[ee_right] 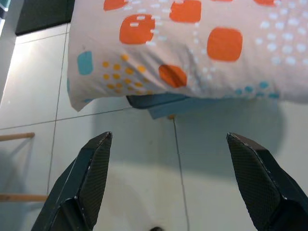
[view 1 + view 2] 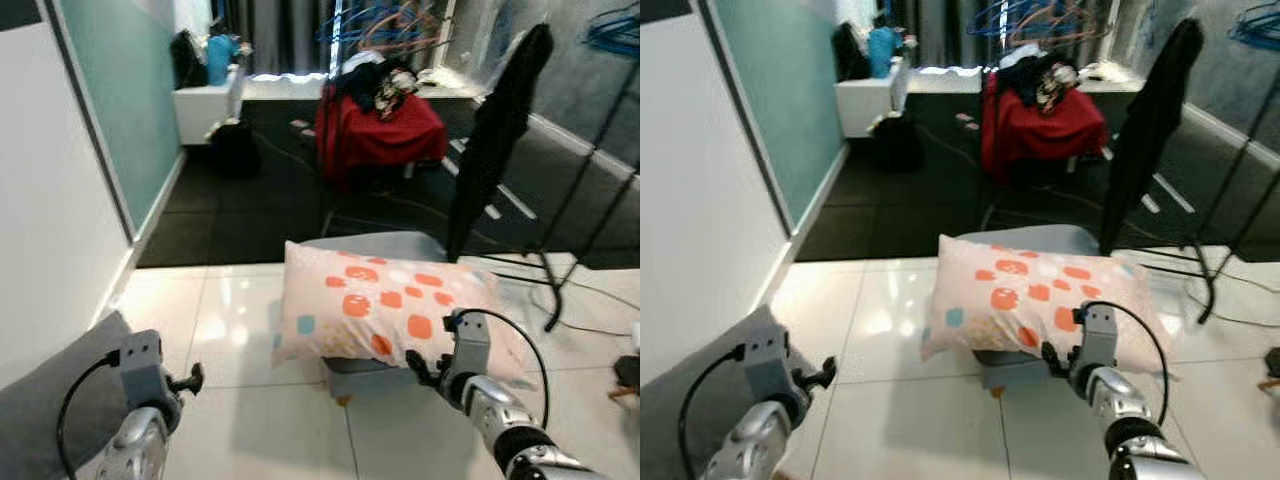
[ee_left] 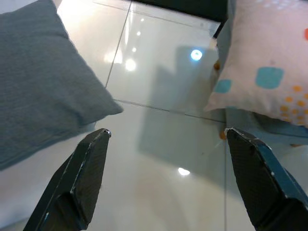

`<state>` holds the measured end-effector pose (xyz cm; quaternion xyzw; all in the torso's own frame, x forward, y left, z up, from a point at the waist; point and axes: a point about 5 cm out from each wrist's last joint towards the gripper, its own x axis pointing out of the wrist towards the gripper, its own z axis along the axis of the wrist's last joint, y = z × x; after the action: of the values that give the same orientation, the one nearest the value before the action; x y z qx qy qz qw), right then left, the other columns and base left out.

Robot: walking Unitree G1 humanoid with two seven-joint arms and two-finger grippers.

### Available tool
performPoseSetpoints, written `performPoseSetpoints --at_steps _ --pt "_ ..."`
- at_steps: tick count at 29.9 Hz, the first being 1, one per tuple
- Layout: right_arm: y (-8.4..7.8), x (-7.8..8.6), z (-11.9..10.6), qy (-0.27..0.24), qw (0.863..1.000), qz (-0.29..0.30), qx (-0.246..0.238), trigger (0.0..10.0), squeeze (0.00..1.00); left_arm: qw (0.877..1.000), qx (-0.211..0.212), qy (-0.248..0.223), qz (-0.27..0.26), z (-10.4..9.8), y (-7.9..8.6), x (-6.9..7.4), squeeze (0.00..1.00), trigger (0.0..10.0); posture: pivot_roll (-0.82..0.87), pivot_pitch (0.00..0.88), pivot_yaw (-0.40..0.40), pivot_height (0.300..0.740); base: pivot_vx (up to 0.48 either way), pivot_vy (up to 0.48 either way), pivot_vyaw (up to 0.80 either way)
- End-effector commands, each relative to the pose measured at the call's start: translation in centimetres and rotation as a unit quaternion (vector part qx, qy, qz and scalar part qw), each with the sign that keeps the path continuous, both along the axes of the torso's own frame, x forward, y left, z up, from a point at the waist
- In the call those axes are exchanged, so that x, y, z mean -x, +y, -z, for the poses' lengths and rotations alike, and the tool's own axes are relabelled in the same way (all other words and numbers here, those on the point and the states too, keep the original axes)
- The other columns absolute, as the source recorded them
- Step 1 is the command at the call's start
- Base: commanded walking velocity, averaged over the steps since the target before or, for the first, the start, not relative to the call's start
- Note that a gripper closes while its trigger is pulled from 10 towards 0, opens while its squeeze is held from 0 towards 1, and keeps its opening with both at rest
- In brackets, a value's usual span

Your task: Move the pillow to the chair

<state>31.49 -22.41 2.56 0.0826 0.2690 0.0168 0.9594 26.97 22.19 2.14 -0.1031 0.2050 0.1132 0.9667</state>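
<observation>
On the grey chair seat [image 2: 395,245] lies the patterned pillow [image 2: 385,305], task apparently complete; both grippers, left [image 3: 166,137] and right [image 1: 168,139], hang spread, empty, due only to back away.

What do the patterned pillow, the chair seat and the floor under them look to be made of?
Pillow: soft printed fabric, creased and sagging over the seat edge. Chair seat: smooth grey, probably moulded plastic. Floor: glossy pale tile, with grout lines and light reflections.

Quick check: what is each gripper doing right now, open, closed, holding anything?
Left gripper: open, empty, above the floor.
Right gripper: open, empty, short of the pillow.
</observation>
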Motion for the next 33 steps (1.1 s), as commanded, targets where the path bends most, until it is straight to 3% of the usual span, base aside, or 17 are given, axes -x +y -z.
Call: performPoseSetpoints --at_steps 1,4,23,33 --pt "0.1 -0.1 -0.1 -0.004 1.000 0.004 -0.006 10.0 0.00 1.000 -0.003 0.004 0.005 0.3 -0.2 0.0 0.00 10.0 -0.11 0.004 -0.002 0.734 0.000 0.000 -0.78" --pt "0.0 -0.2 -0.2 -0.005 1.000 0.005 -0.006 10.0 0.00 1.000 -0.005 0.001 0.003 0.3 -0.2 -0.1 0.00 10.0 -0.10 0.006 -0.017 0.734 0.000 0.000 -0.71" --pt "0.1 -0.7 -0.8 -0.012 1.000 -0.006 -0.002 10.0 0.00 1.000 -0.003 -0.008 0.003 0.7 -0.8 0.0 0.00 10.0 -0.13 0.000 -0.023 0.734 0.000 0.000 0.00" --pt "0.1 -0.6 -0.7 -0.018 1.000 -0.007 -0.004 10.0 0.00 1.000 0.005 -0.010 0.001 0.4 -0.8 -0.5 0.00 10.0 -0.15 0.003 -0.009 0.734 0.000 -0.384 0.00"
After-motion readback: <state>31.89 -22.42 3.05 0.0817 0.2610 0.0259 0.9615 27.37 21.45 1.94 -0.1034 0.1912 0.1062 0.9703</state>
